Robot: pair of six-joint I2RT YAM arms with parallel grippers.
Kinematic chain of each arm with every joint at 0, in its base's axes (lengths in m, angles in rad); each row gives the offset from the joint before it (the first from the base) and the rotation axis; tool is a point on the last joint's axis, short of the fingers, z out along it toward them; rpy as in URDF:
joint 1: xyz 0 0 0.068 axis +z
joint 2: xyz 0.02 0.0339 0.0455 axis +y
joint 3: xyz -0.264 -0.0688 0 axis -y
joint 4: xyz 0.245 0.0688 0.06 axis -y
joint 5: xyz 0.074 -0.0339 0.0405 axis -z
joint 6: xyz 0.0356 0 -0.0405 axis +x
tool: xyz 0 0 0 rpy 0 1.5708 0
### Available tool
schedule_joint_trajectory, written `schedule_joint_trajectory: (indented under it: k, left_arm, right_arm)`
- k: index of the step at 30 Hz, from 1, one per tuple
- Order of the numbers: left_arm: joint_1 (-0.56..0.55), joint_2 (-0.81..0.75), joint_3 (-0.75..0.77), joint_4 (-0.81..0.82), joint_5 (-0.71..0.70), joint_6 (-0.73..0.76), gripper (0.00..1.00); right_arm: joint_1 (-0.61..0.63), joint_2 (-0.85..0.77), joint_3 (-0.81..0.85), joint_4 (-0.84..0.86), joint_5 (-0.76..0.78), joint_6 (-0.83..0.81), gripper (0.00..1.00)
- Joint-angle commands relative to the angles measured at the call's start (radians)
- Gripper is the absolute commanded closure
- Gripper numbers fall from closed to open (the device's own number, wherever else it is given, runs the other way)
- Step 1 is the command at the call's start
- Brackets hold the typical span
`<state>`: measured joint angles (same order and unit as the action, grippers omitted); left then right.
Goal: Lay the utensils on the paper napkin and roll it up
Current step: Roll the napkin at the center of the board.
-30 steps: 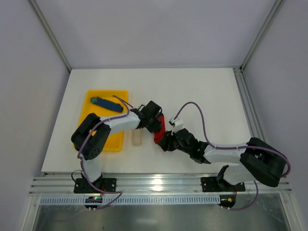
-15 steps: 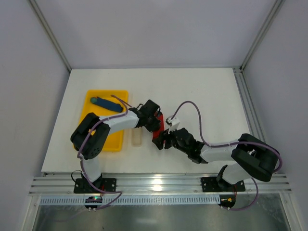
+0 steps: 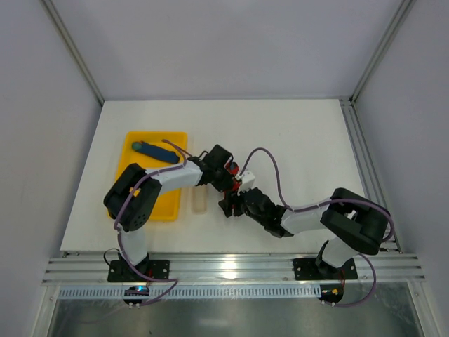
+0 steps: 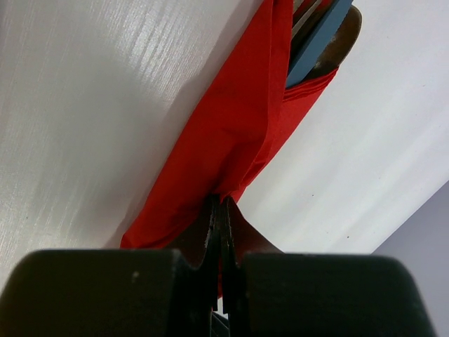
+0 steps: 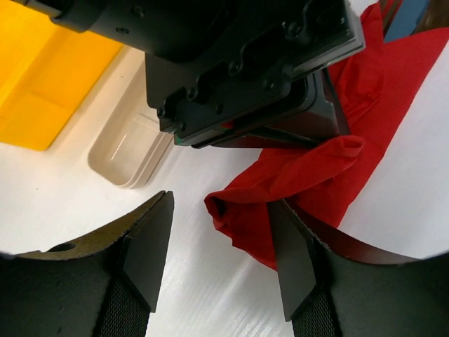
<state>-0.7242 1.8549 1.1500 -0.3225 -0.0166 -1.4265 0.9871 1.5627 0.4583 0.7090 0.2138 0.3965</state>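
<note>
Left gripper [image 4: 219, 210] pinches a napkin [image 4: 231, 140] fold tight between its jaws; utensils [image 4: 345, 31] poke out beyond them. Right gripper [image 5: 221, 246] stands wide, the napkin's loose end between its jaws, ungripped. Pulling apart could tear the paper or spill the utensils.

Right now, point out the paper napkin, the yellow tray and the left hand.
paper napkin [image 4: 231, 140], left wrist view, middle of the red fold.
yellow tray [image 5: 42, 70], right wrist view, bare yellow surface.
left hand [image 4: 219, 209], left wrist view, between its shut fingertips, which pinch the napkin's edge.
</note>
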Motion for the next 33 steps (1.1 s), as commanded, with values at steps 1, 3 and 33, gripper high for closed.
schedule_joint_trajectory:
  k: [1, 3, 33]
  left_arm:
    - [0.005, 0.018, 0.017, 0.017, 0.004, -0.012, 1.0]
    - [0.005, 0.02, 0.022, 0.016, 0.003, -0.011, 1.0]
    - [0.046, 0.072, 0.271, -0.116, -0.023, 0.36, 0.83]
  right_arm:
    - [0.015, 0.014, 0.058, 0.008, 0.117, -0.001, 0.37]
    - [0.016, 0.025, 0.062, 0.007, 0.127, 0.004, 0.38]
    - [0.01, 0.169, -0.125, 0.399, 0.073, 0.435, 0.96]
